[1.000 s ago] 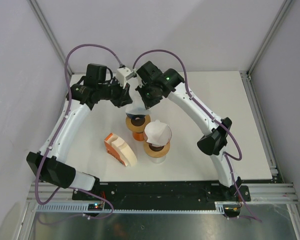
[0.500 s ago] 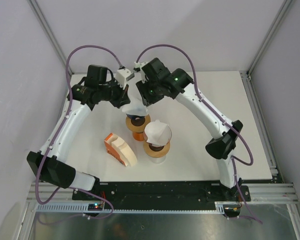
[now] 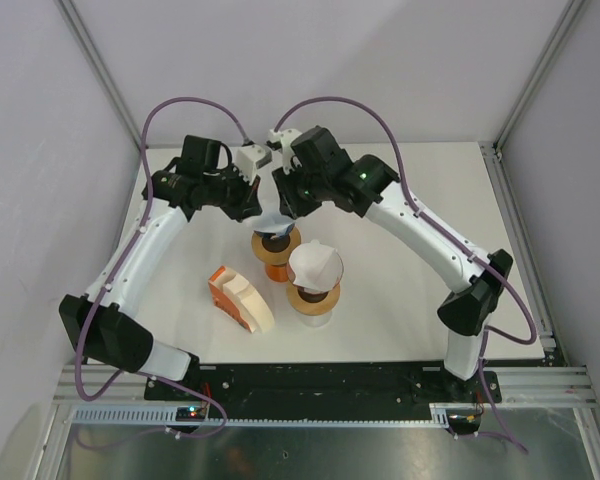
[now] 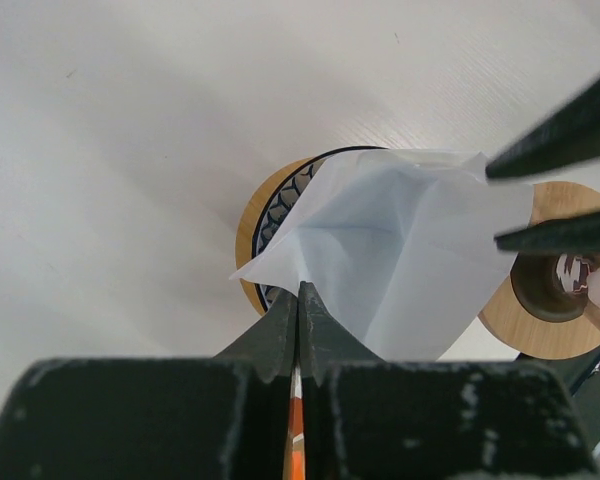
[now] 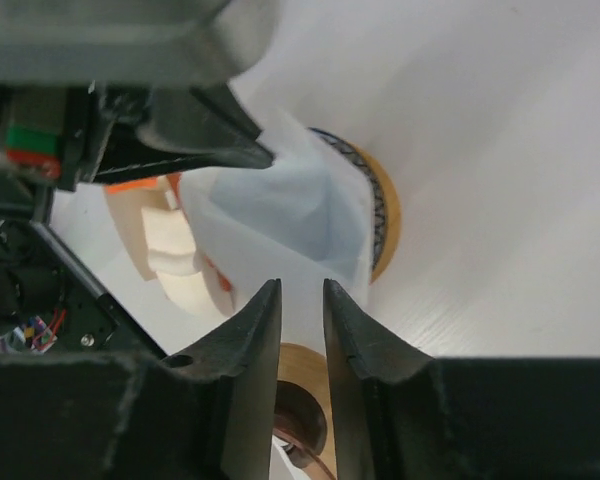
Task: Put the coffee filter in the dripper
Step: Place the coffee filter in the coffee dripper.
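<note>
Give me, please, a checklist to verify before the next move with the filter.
1. Left gripper shut on the filter edge: ok.
2. Filter hanging over the dripper mouth: ok.
3. Right gripper closed on the opposite edge: not ok; its jaws stand apart, with the edge at the gap.
4. Filter spread into a pocket: ok, partly open.
5. Filter seated in the dripper: not ok; most of it stands above the rim.
6. Both grippers apart from the second dripper: ok.
</note>
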Robot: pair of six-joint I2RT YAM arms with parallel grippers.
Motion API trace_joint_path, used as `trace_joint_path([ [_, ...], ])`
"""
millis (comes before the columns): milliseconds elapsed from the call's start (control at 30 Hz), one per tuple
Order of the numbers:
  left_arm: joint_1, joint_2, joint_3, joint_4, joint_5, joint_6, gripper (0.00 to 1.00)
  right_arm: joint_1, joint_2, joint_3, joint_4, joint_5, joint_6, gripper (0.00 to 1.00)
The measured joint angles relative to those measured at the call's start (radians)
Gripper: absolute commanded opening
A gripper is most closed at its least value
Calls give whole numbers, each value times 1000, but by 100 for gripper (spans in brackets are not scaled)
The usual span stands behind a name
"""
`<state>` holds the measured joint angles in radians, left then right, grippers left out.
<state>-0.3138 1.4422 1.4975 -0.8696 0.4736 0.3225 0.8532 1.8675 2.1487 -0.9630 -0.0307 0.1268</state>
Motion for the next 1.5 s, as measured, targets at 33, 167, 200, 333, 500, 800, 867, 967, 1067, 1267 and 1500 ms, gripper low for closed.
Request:
trace_joint_path([
  [33,0,0,0,0,0,0,3,2,-17,-42,32,-23,0,19],
  [167,0,0,0,0,0,0,5,5,-45,-139,130,-91,3,8],
  [200,0,0,0,0,1,0,6,6,-42,-143,145,-101,3,6],
  [333,1,0,0,0,4,0,8,6,-18,-132,182,-125,-7,1],
  [500,12,0,0,-15,2,0,22,6,29,-101,202,-123,-18,0],
  [800,65,0,0,-54,11,0,43,6,37,-137,240,-110,-38,0],
  [867,74,2,0,-69,11,0,49,6,37,-148,246,-108,-44,0],
  [967,88,5,0,-82,27,-4,56,6,37,-155,250,-105,-55,0],
  [1067,105,5,0,-80,58,-11,58,6,37,-155,245,-104,-67,0],
  [1267,139,5,35,-21,145,-27,59,8,45,-191,134,-92,-97,0],
  [1500,145,5,53,-6,188,-31,57,13,46,-193,106,-67,-116,0],
])
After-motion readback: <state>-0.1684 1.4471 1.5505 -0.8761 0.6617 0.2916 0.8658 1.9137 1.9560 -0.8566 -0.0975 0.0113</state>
